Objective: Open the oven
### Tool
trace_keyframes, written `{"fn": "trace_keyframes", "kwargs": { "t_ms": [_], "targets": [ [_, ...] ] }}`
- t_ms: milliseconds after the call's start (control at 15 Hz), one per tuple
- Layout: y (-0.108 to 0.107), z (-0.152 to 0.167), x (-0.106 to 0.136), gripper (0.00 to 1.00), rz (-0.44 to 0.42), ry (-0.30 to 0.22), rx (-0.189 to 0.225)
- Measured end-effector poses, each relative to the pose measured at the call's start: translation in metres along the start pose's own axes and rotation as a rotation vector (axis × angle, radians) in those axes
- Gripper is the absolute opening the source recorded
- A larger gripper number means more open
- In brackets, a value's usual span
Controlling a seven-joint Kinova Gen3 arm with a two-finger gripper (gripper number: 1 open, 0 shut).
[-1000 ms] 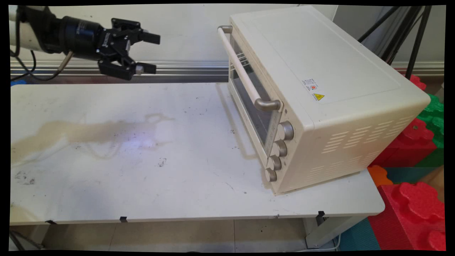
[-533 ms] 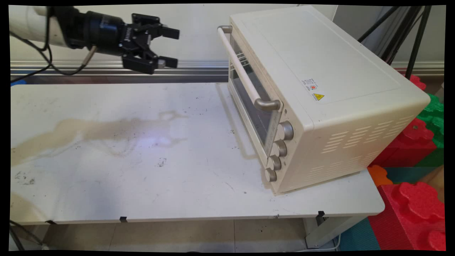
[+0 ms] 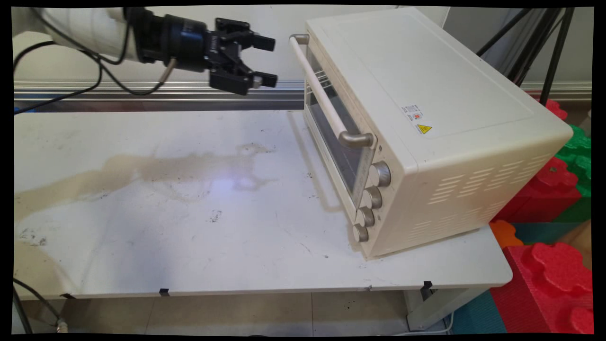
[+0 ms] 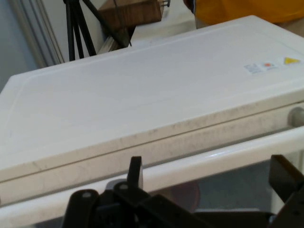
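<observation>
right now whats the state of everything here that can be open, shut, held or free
gripper: open, empty, in the air just short of the oven's handle, touching nothing
oven: standing on the table, free
oven door: shut
door handle: free, not gripped
four knobs: untouched; settings too small to read

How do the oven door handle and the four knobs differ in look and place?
The handle is one long cream bar with grey end brackets running along the door's upper edge; the knobs are short, round and grey, stacked beside the door's near end. Only the handle is close to the open gripper. All sit on the oven's front.
</observation>
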Motion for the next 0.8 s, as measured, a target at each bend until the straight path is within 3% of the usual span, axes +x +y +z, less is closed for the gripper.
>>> {"fn": "trace_keyframes", "kwargs": {
  "t_ms": [800],
  "targets": [
    [-0.004,0.065,-0.002,1.00,-0.061,-0.022,0.014]
  ]
}}
